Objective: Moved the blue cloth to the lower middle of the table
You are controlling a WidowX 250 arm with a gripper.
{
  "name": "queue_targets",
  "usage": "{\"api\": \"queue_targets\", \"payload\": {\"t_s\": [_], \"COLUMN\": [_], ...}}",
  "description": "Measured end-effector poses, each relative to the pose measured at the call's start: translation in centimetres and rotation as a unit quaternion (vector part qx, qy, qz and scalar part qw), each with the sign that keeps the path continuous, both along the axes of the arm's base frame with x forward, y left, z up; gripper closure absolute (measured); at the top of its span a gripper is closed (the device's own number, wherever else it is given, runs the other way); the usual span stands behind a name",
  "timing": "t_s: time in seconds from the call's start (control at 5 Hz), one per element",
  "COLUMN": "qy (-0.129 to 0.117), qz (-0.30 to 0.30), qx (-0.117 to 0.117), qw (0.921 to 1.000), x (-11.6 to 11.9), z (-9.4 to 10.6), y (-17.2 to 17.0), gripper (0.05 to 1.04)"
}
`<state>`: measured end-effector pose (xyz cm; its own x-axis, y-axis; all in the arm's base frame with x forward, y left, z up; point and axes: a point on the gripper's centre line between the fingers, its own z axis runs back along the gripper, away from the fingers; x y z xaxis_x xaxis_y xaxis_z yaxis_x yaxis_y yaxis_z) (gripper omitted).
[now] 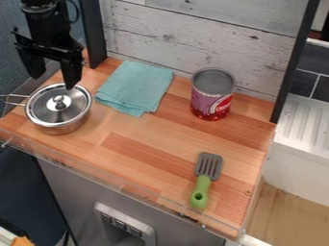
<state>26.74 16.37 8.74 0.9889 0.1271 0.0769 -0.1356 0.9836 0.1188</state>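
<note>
The gripper (54, 81) hangs at the upper left, above the far side of the lidded pot, with its two fingers apart and nothing between them. To its right, a folded light-blue cloth (136, 86) lies flat on the wooden table (138, 144), near the back wall. Gripper and cloth are apart.
A silver pot (59, 108) with a lid stands at the left edge, its handle pointing left. Right of the cloth stands a red and purple can (212, 93). A green-handled spatula (204, 180) lies near the front right. White plank walls rise behind.
</note>
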Motion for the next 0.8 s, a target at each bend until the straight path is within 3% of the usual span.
{"api": "queue_targets", "payload": {"t_s": [0.2, 0.6, 0.8], "qy": [0.012, -0.004, -0.011], "qz": [0.002, -0.022, -0.028], "qx": [-0.009, -0.032, -0.030], "qw": [0.9999, 0.9992, 0.9991], "x": [-0.1, 6.3, 9.3], "z": [-0.9, -3.4, -4.7], "y": [-0.2, -3.7, -4.9], "gripper": [0.083, 0.083, 0.083]}}
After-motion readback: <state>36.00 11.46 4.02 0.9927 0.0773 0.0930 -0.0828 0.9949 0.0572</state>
